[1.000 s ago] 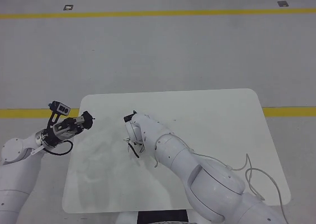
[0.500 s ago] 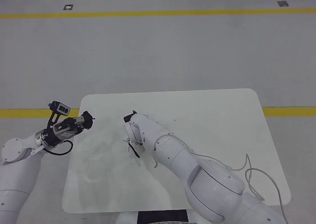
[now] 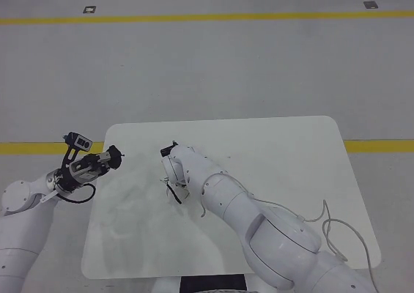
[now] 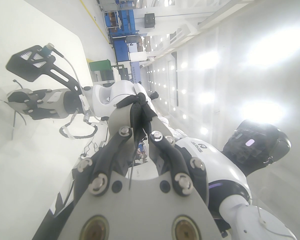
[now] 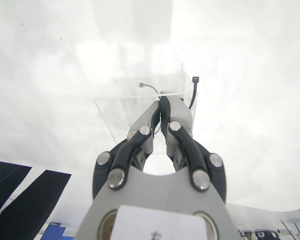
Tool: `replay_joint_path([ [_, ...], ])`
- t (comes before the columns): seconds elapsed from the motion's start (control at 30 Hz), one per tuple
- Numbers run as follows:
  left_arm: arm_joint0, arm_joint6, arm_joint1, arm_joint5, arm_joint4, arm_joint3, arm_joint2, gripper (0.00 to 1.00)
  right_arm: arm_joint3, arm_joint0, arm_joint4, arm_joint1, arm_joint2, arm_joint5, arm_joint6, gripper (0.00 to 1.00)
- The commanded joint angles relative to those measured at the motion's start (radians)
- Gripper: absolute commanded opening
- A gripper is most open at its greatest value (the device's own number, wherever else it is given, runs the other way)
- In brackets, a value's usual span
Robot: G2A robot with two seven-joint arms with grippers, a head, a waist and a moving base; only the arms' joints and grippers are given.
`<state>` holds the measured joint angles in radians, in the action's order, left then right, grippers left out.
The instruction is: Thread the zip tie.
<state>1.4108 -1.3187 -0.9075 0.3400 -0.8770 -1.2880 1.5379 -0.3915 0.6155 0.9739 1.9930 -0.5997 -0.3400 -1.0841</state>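
My left gripper [image 3: 116, 154] hovers just off the table's left edge, shut on a thin black zip tie [image 4: 136, 136] whose strap runs back between the fingers [image 4: 125, 116]. My right gripper [image 3: 169, 184] is low over the white table [image 3: 280, 146], left of centre, shut on another black zip tie [image 5: 193, 93]. Its square head [image 5: 195, 78] curls up on one side and a thin end [image 5: 141, 84] pokes out on the other. In the left wrist view the right gripper [image 4: 11, 101] is farther off, with its zip tie [image 4: 14, 119] dangling below.
A clear plastic box [image 5: 120, 106] sits on the table right under the right gripper's fingertips. Yellow floor lines [image 3: 382, 146] run past the table on both sides. Bare table top stretches to the right and toward the near edge.
The right arm's wrist has edged slightly toward the left arm, taking its zip tie along. The left arm has kept still.
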Motion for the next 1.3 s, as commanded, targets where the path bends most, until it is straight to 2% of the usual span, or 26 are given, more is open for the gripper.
replay_joint_path([
  [0.0,0.000,0.000,0.000,0.000,0.000,0.000,0.000,0.00,-0.006,-0.001,-0.003,-0.001,-0.001,0.000,-0.006,0.00],
  [0.4,0.000,0.000,0.000,0.000,0.000,0.000,0.000,0.00,-0.073,0.006,-0.009,-0.016,-0.017,0.000,-0.062,0.00],
  [0.73,0.000,0.000,0.000,0.000,0.000,0.000,0.000,0.00,-0.186,0.044,0.009,-0.057,-0.070,0.009,-0.106,0.00],
  [0.97,0.000,0.000,0.000,0.000,0.000,0.000,0.000,0.00,-0.326,0.093,0.048,-0.106,-0.120,0.033,-0.164,0.00],
  [1.27,0.000,0.000,0.000,0.000,0.000,0.000,0.000,0.00,-0.582,0.220,0.084,-0.190,-0.255,0.091,-0.224,0.00],
])
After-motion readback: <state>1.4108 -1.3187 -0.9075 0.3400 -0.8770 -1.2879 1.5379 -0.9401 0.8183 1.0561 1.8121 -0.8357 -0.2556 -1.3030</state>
